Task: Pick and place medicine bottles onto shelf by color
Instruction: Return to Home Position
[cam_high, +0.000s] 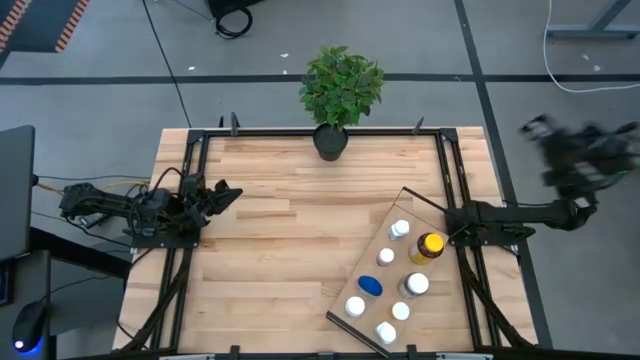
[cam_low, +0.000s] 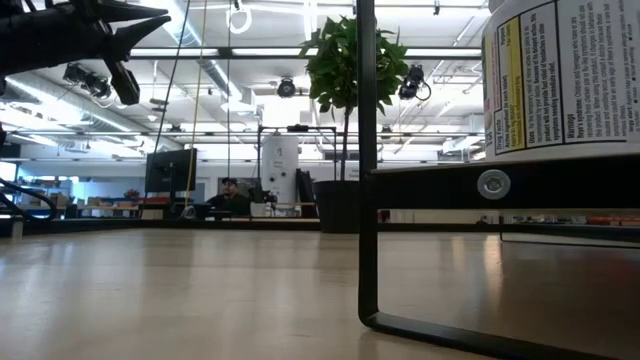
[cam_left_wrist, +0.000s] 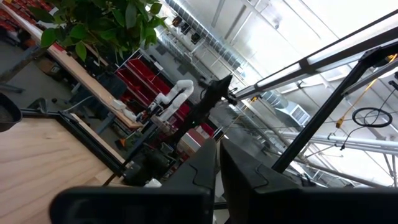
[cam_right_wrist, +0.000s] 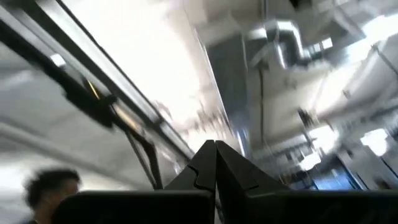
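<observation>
All eight medicine bottles (cam_high: 355, 306) stand upright on the shelf (cam_high: 398, 270), and neither gripper touches any of them. The sorting looks finished, which would explain why both arms sit away from it. The amber bottle (cam_high: 430, 245) with its yellow cap and the blue-capped bottle (cam_high: 371, 286) stand among the white ones, apart from each other. The right gripper (cam_right_wrist: 216, 144) is raised beyond the edge of the table (cam_high: 280, 240), its fingers pressed together on nothing and aimed at the ceiling (cam_right_wrist: 280, 37). The shelf lies below it and well off toward the table's middle. The left gripper (cam_left_wrist: 217, 152) is folded near its own base, well above the table, with the shelf far across the table from it. Its fingers are closed and empty too — a resting pose, by my reading.
</observation>
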